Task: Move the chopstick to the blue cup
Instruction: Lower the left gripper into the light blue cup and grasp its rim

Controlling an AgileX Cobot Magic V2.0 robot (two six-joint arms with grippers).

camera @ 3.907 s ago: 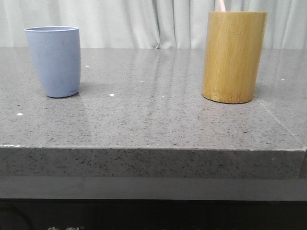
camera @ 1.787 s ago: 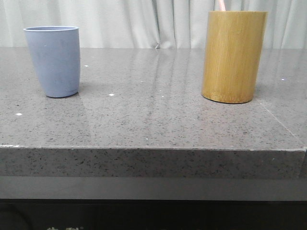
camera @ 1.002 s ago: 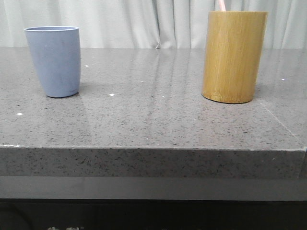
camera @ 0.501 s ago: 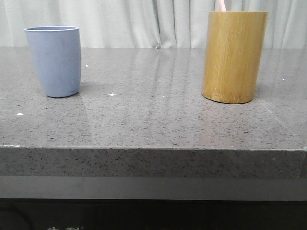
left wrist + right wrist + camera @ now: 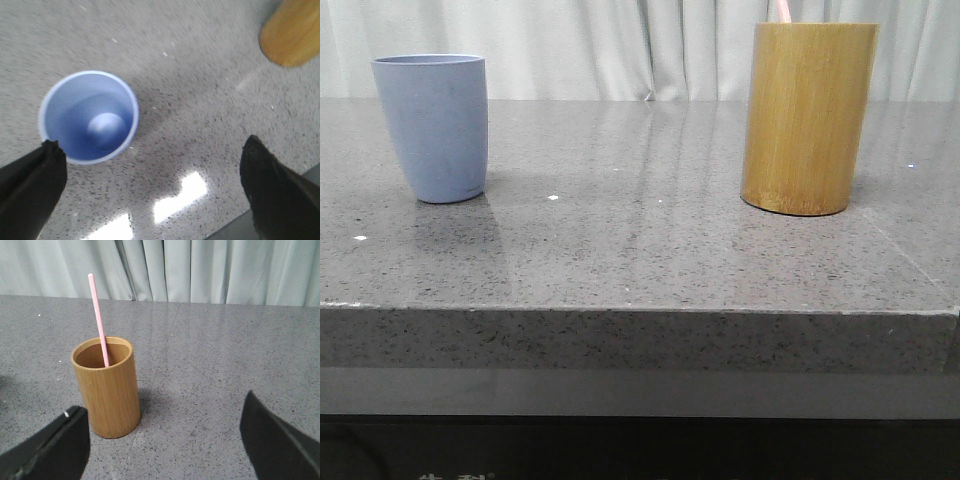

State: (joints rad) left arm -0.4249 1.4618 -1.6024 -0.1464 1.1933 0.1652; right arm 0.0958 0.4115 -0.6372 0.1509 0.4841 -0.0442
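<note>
The blue cup [image 5: 430, 128] stands upright at the table's back left. Seen from above in the left wrist view [image 5: 89, 117], it is empty. One pale pink chopstick [image 5: 97, 315] stands tilted in the tan bamboo holder [image 5: 106, 387]; in the front view only its tip [image 5: 782, 10] shows above the holder [image 5: 808, 118] at the right. My left gripper [image 5: 151, 145] is open and empty, above the table beside the blue cup. My right gripper [image 5: 162, 405] is open and empty, on the near side of the holder and apart from it. Neither gripper shows in the front view.
The grey speckled stone table [image 5: 640, 250] has its front edge close to the camera. A pale curtain [image 5: 620, 45] hangs behind it. The bamboo holder also shows at the edge of the left wrist view [image 5: 292, 32].
The cup, holder and chopstick have not moved. A faint shadow has spread on the table in front of the blue cup.
</note>
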